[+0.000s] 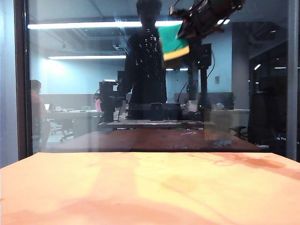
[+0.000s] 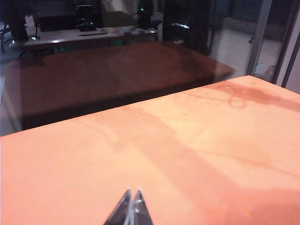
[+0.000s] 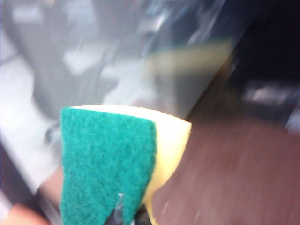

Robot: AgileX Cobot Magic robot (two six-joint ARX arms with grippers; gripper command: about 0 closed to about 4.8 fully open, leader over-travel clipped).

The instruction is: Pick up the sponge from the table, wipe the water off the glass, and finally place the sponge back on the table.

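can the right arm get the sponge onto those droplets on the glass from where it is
Probably yes. The right pincer, shut on the sponge, is raised at the glass, with the water droplets just beside the sponge and nothing between. The left pincer is shut, low over the table.

The sponge (image 1: 174,43) sits high against the glass (image 1: 84,84), seemingly touching, above the table (image 1: 140,192).

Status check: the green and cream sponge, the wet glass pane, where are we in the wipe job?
Done: the green and cream sponge is off the orange-tan table, clamped in the right gripper high up at the upright glass pane. In hand: wiping, with whitish water droplets showing beside the sponge. Left: clearing those droplets, then setting the sponge back on the table. The left gripper sits shut, low over the table.
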